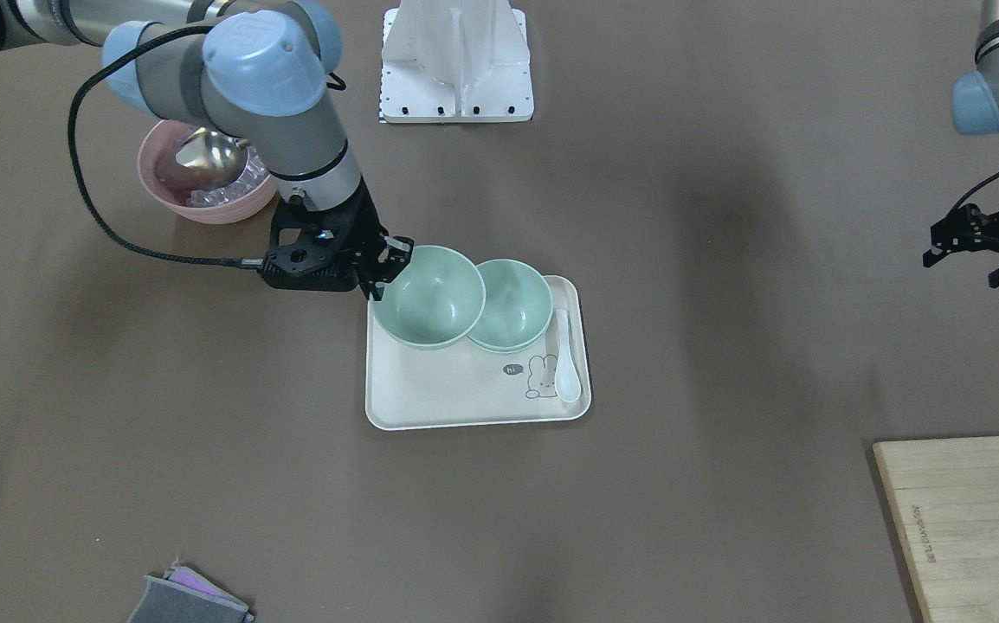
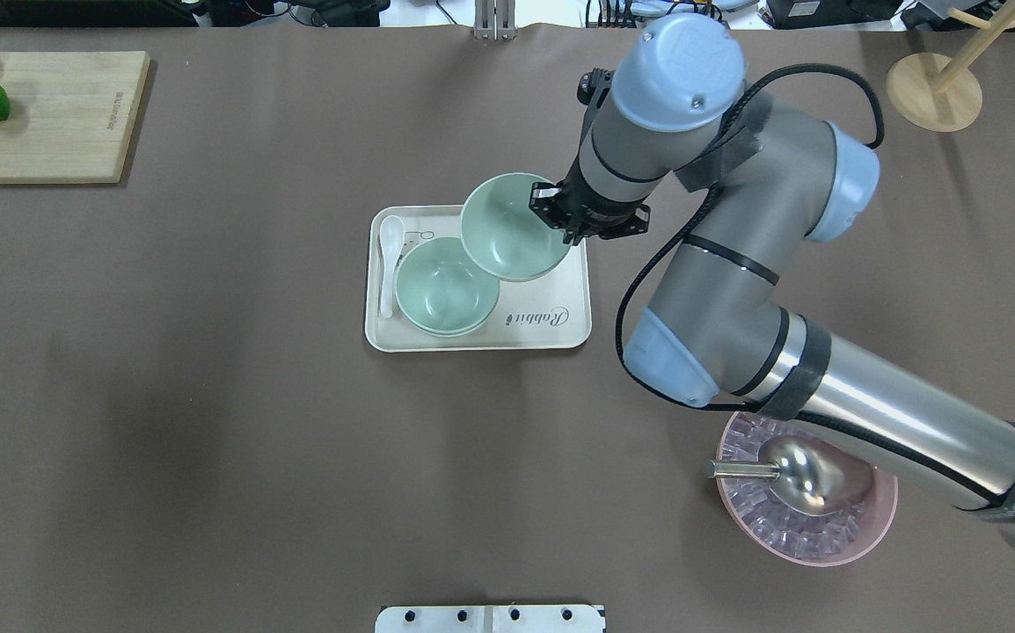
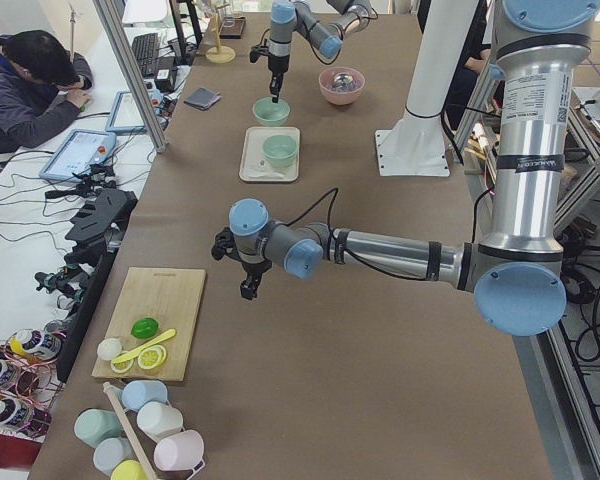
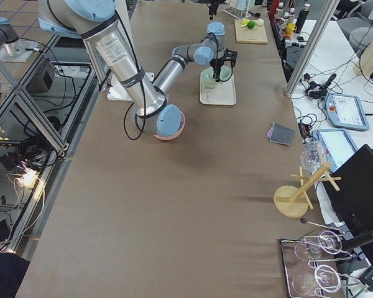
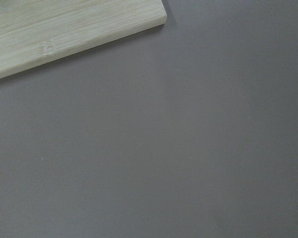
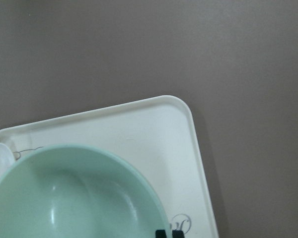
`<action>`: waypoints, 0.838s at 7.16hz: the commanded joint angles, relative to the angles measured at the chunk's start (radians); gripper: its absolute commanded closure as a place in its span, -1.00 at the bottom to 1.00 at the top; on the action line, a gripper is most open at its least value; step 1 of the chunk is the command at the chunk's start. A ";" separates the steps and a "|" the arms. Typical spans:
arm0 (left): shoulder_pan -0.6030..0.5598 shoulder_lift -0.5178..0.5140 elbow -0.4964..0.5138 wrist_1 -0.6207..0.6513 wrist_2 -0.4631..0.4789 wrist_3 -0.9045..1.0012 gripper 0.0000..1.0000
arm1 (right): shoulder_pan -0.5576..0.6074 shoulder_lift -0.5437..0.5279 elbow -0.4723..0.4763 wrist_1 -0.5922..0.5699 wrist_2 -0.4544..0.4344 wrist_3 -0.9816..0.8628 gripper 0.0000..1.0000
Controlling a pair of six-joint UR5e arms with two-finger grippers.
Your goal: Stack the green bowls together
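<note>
My right gripper (image 1: 391, 260) is shut on the rim of one green bowl (image 1: 426, 294) and holds it, slightly tilted, above the cream tray (image 1: 465, 398). The held bowl also shows in the overhead view (image 2: 507, 229) and fills the lower left of the right wrist view (image 6: 74, 198). Its edge overlaps the green bowl (image 1: 512, 303) that sits on the tray. That one shows a double rim, as of two nested bowls (image 2: 441, 286). My left gripper (image 1: 958, 268) is open and empty, far off by the cutting board.
A white spoon (image 1: 567, 363) lies on the tray beside the bowls. A pink bowl (image 1: 205, 203) with ice and a metal scoop (image 1: 209, 151) stands near the right arm. There are a wooden cutting board (image 2: 41, 114) with fruit, a grey cloth (image 1: 192, 597) and a wooden stand (image 2: 934, 88).
</note>
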 commanded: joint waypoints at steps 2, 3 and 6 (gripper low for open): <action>-0.092 0.013 -0.006 0.167 0.006 0.001 -0.96 | -0.078 0.156 -0.183 0.001 -0.042 0.109 1.00; -0.096 0.021 -0.006 0.167 0.009 0.001 -0.96 | -0.100 0.152 -0.186 0.004 -0.066 0.109 1.00; -0.098 0.023 -0.006 0.166 0.009 0.001 -0.96 | -0.127 0.135 -0.187 0.006 -0.085 0.105 1.00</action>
